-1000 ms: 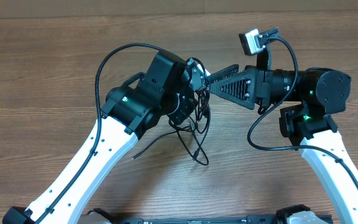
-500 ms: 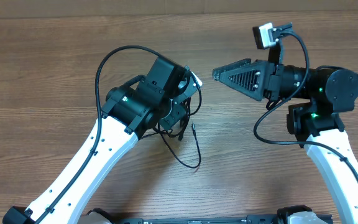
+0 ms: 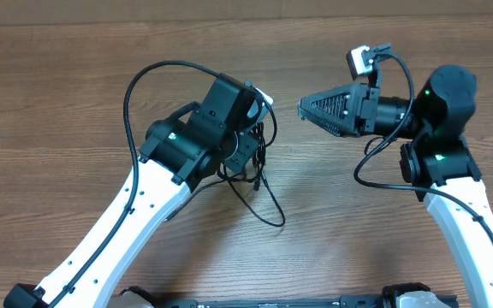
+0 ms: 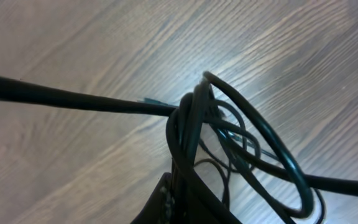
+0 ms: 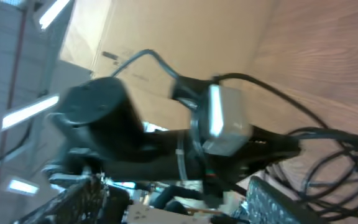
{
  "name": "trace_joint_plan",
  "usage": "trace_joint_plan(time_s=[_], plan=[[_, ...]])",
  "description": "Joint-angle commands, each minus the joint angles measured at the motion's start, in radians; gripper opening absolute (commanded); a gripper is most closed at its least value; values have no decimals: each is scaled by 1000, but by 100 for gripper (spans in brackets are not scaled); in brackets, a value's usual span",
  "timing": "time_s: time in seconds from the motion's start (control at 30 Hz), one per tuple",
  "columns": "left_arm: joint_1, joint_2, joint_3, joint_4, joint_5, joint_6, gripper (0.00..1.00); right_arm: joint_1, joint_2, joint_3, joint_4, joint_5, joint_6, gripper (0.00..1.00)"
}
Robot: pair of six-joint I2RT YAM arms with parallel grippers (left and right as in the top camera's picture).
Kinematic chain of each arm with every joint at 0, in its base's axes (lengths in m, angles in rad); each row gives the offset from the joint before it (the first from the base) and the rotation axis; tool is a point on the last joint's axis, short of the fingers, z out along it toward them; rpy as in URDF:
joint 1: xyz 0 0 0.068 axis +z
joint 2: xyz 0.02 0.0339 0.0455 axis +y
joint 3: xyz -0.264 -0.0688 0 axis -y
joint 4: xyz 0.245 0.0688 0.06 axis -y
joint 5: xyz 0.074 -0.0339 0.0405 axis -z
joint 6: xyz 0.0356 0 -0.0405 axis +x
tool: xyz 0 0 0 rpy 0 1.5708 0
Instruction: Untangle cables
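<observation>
**Item: cables** [image 4: 191, 118], thin black cords, approx. mid-table, a little L of centre.
- Condition: bunched into one tight knot of loops at the left gripper [image 3: 248, 147]. In the left wrist view several strands run together through the pinch, then fan out into overlapping loops over the wood.
- Loose strand [image 3: 277, 222]: hangs off the bundle, curves toward the near edge and hooks back up. Lowest part hangs above the table [image 3: 75, 68].
- Plug ends: too small to pick out w/ certainty.

**Item: left gripper.** Jaws closed, clamped on the cable bundle. Mostly hidden under the arm body in the overhead view.

**Item: right gripper** [image 3: 301, 109]. Points L toward the bundle, apart from it, w/ bare wood between. Jaws spread wide and holding nothing. In the right wrist view the two ribbed fingers [image 5: 79, 199] sit at opposite bottom corners.

**Misc.**
- Thick arm wire [image 3: 135, 85]: arcs over the L arm, toward the far-L part of the table. Not part of the bundle.
- Wrist camera [image 3: 359, 60]: small pale box on top of the R arm.
</observation>
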Motion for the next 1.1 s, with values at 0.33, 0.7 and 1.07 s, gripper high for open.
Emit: trace_joint_plan(time_s=[0.33,0.7,1.07], plan=[[-29,2,23,5,82,-149,4,85,-8,8,-311,286,-563,68],[-21,39,23,-37,-33,-193,4,169,-8,8,-403,417,-642,63],[29,57,23,-71,-32,-266,4,177,-8,8,-408,419,-704,61]])
